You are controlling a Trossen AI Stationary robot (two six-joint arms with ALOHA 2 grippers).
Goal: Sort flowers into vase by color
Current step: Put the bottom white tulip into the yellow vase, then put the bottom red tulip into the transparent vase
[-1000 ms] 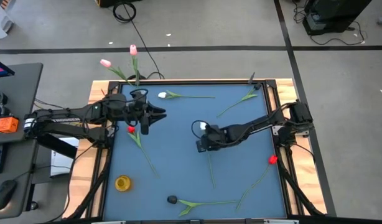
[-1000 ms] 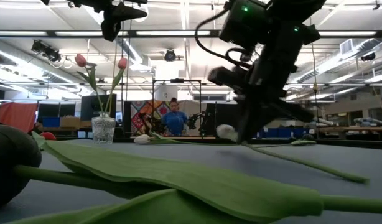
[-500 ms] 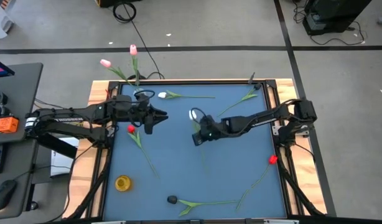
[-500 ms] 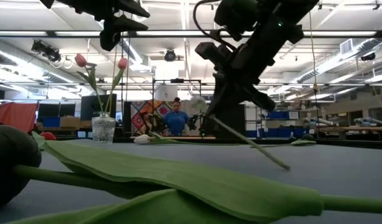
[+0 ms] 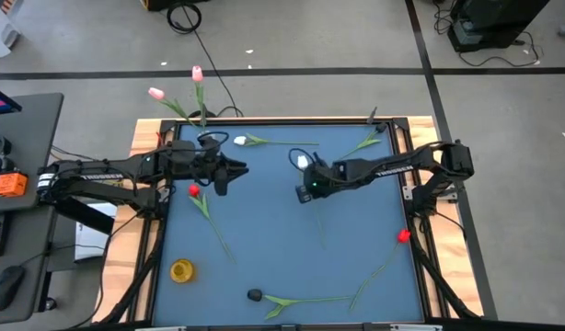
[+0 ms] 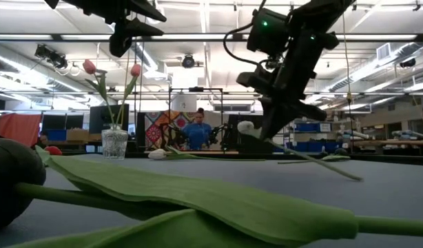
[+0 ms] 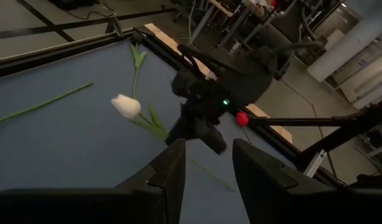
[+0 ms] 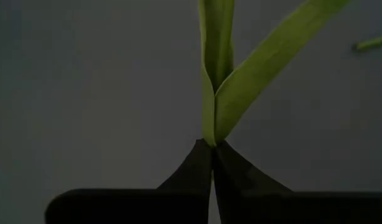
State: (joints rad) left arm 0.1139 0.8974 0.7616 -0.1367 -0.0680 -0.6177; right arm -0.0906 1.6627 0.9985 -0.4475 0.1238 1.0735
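The right gripper [image 5: 310, 187] hangs above the middle of the blue worktop [image 5: 264, 239], its fingers [image 8: 203, 165] clenched on the stem of a white tulip [image 5: 304, 163]. In the low view that flower is lifted clear of the surface, with its white bud [image 6: 246, 127] beside the gripper and its stem slanting down behind. The right wrist view shows the 2 dark fingertips pressed together around the stem where 2 green leaves [image 8: 241, 81] fork apart.

The left gripper [image 5: 229, 171] hovers at about 10 o'clock of the worktop, above a red tulip [image 5: 193, 191] that lies flat there. Its fingers [image 7: 172, 171] stand apart with nothing between them, pointing toward the right arm.

A glass vase [image 6: 115, 143] stands at the worktop's 11 o'clock corner and holds 2 pink tulips [image 5: 197, 74]. Just beside it, toward 12 o'clock, a second white tulip [image 5: 241, 141] lies flat. Another green-stemmed flower [image 5: 361, 147] rests near 1 o'clock, its bud too small to tell the colour. A second red tulip [image 5: 403, 236] lies at 4 o'clock by the worktop's edge. At 6 o'clock a leafy stem [image 5: 296, 301] lies next to a dark bud [image 5: 254, 295]. A small yellow ring-shaped object [image 5: 181, 270] sits at 7 o'clock.

In the room beyond, a person in a blue top [image 6: 196, 135] stands well apart from the arms.
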